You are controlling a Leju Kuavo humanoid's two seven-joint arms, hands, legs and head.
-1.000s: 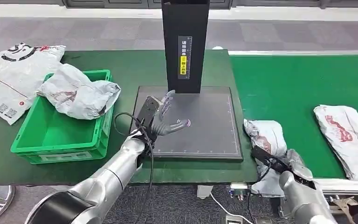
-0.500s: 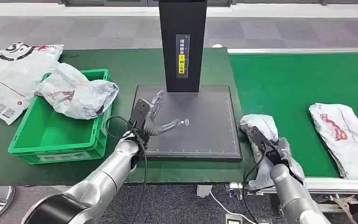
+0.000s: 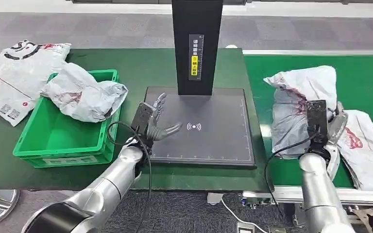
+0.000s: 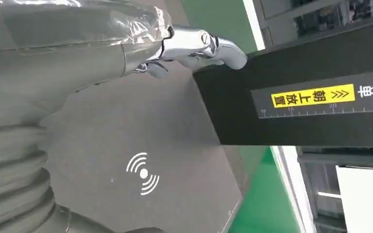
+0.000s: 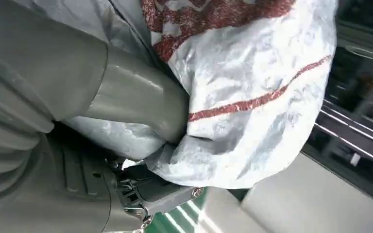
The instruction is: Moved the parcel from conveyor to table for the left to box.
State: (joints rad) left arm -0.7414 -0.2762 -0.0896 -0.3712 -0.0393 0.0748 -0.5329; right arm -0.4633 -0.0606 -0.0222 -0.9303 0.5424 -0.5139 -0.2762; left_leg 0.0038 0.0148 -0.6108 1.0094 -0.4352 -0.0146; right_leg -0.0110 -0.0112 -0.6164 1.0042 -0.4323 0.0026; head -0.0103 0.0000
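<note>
White parcel apparently gripped in right hand.

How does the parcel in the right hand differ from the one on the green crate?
The held parcel is gripped by the right hand and lifted above the conveyor belt; the crate parcel rests untouched on the green crate. The held one hangs upright, the crate one lies slumped. Both are crumpled white bags with red print.

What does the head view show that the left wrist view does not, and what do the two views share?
Head view alone: the green plastic crate holding a crumpled white parcel bag, and the right hand gripping a white-and-red parcel bag above the green conveyor belt. Left wrist view alone: close ruler marks beneath the yellow label. Both: the open left hand, dark grey scanner pad, black upright column.
</note>
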